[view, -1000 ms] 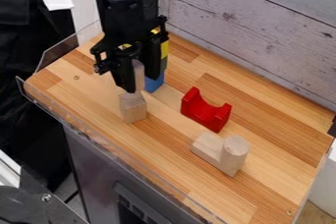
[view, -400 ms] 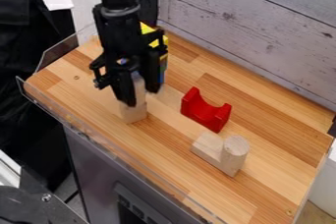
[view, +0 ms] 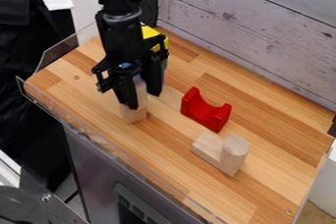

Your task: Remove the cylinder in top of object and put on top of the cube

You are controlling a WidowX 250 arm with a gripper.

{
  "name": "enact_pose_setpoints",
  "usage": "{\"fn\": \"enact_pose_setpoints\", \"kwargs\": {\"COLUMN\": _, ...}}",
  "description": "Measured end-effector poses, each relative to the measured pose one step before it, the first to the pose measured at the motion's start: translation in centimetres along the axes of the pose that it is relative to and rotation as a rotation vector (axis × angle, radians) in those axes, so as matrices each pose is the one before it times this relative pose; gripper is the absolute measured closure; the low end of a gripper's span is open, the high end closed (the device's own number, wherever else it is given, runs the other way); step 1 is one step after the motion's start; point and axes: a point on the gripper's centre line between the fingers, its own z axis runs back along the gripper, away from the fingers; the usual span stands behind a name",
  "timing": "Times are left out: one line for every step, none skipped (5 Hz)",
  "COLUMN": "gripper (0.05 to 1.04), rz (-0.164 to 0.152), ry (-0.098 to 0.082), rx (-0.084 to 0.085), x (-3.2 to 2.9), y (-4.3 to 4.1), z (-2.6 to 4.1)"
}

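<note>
Clasping the wooden cylinder (view: pixel 142 93) with its long axis upright, the black gripper (view: pixel 144 99) holds it over the wooden cube (view: pixel 134 115), seemingly aligned for release.

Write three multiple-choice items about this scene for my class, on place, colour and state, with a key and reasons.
1. Where is the notched block?
A) On the floor
B) Between the gripper and the lower-right cylinder
C) Against the wall

2. What colour is the notched block?
A) Red
B) Green
C) White

3. How is the lower-right cylinder placed?
A) On its side
B) Leaning
C) Upright

Key:
1 B: the gripper is upper left of it, the cylinder lower right.
2 A: its faces are red.
3 C: its round end faces up.
</note>
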Motion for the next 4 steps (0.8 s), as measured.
{"fn": "enact_pose_setpoints", "kwargs": {"gripper": 0.553, "rz": -0.0035, "ry": -0.0061, "rx": 0.0036, "x": 0.218, "y": -0.044, "z": 0.246}}
{"fn": "enact_pose_setpoints", "kwargs": {"gripper": 0.553, "rz": -0.0029, "ry": -0.0034, "rx": 0.0055, "x": 0.199, "y": -0.036, "z": 0.032}}
{"fn": "enact_pose_setpoints", "kwargs": {"gripper": 0.489, "rz": -0.0033, "ry": 0.0046, "rx": 0.0078, "x": 0.065, "y": -0.062, "z": -0.161}}
{"fn": "enact_pose_setpoints", "kwargs": {"gripper": 0.185, "rz": 0.0043, "ry": 0.0172, "rx": 0.0084, "x": -0.103, "y": -0.150, "z": -0.070}}
